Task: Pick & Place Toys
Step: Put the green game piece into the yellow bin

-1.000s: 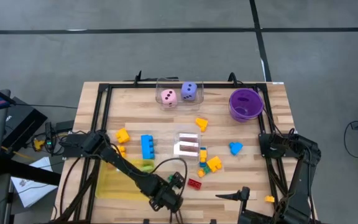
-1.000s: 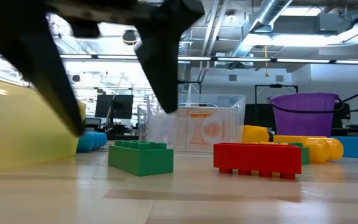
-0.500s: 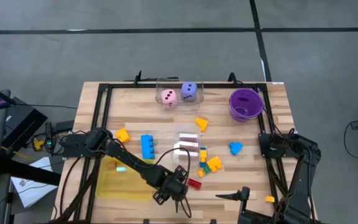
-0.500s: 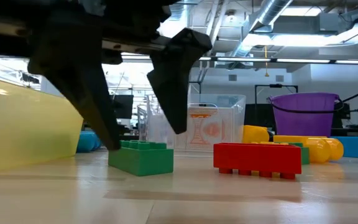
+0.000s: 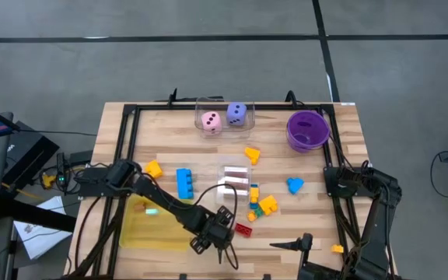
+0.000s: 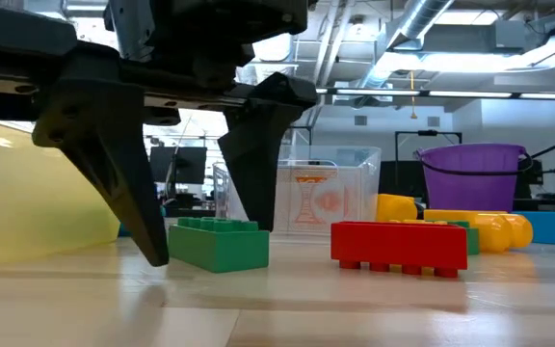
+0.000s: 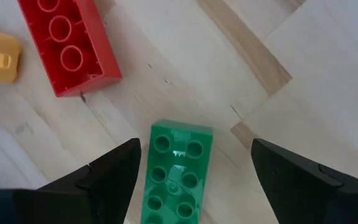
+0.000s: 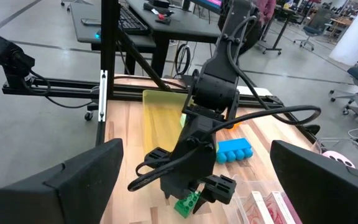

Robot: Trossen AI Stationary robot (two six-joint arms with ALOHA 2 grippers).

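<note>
We see the left end effector point(image 6: 205, 246) low at the bench's point(image 5: 169, 128) six-o'clock edge, its fingers point(image 7: 114, 177) spread wide on either side of a green brick point(image 7: 174, 180) that lies flat on the wood, neither finger visibly touching it. A red brick point(image 6: 400, 245) lies just beside it toward three o'clock, with the yellow tray point(image 5: 154, 231) toward nine o'clock and the other toys scattered around the bench's middle. The right end effector point(image 8: 185, 186) waits wide open and empty near the five-o'clock corner.
</note>
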